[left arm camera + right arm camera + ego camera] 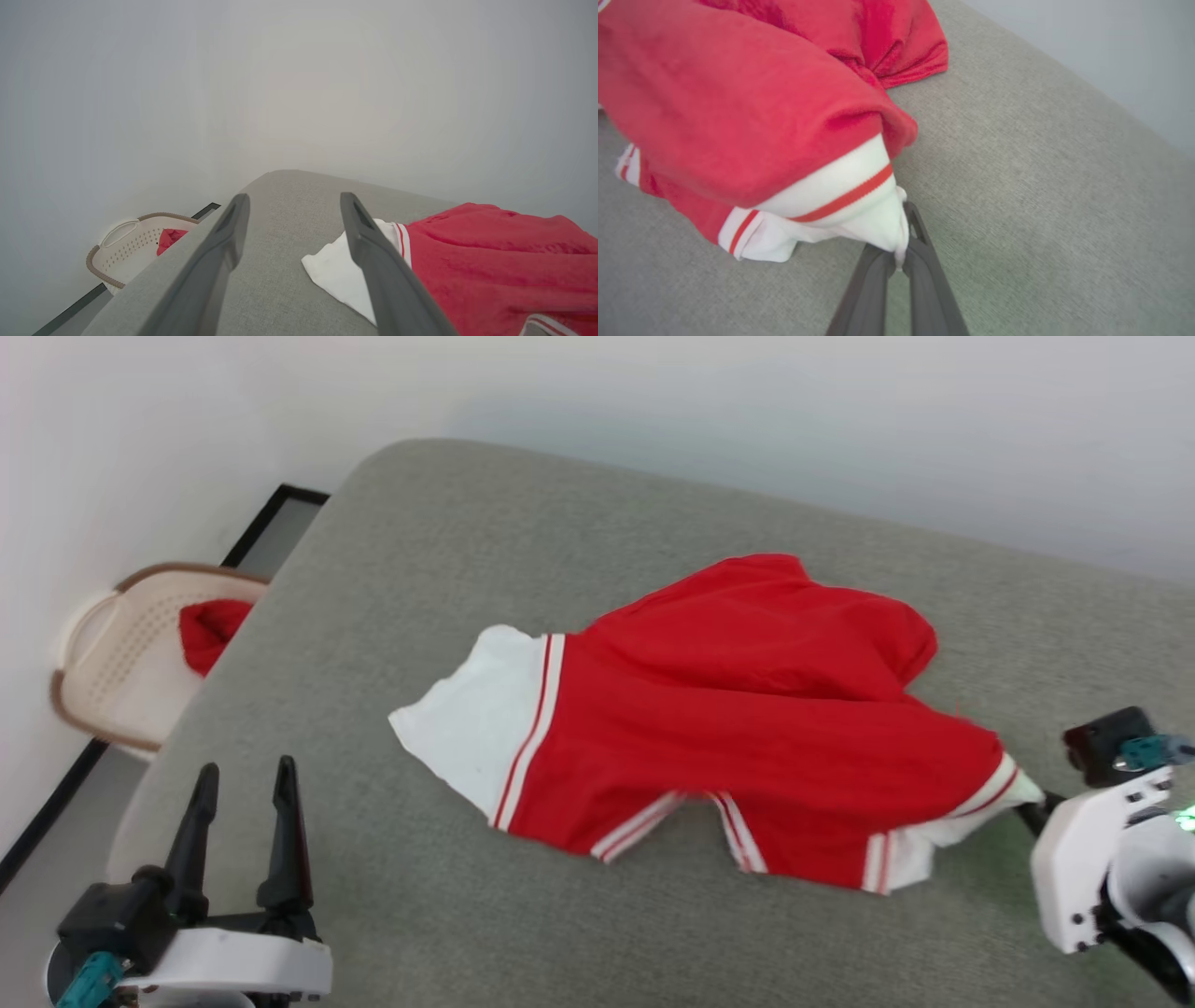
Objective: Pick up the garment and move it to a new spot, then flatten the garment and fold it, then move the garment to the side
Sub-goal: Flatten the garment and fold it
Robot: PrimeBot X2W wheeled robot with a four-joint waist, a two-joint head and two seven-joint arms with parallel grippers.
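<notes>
Crosswise, garment long axis runs left-right; right tool clamped on white corner; left tool apart.

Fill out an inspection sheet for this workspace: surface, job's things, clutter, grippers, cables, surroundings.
Surface: grey upholstered surface, rounded far corner.
Job's things: garment, red with white striped panels, lying rumpled near the middle, not flattened or folded.
Clutter: nothing seen on the surface.
Grippers: left gripper open, near the left edge, apart from the garment; right gripper shut on a white hem corner of the garment.
Cables: nothing seen.
Surroundings: pale wall behind; cream perforated basket on the floor at the left, with a red cloth in it.
</notes>
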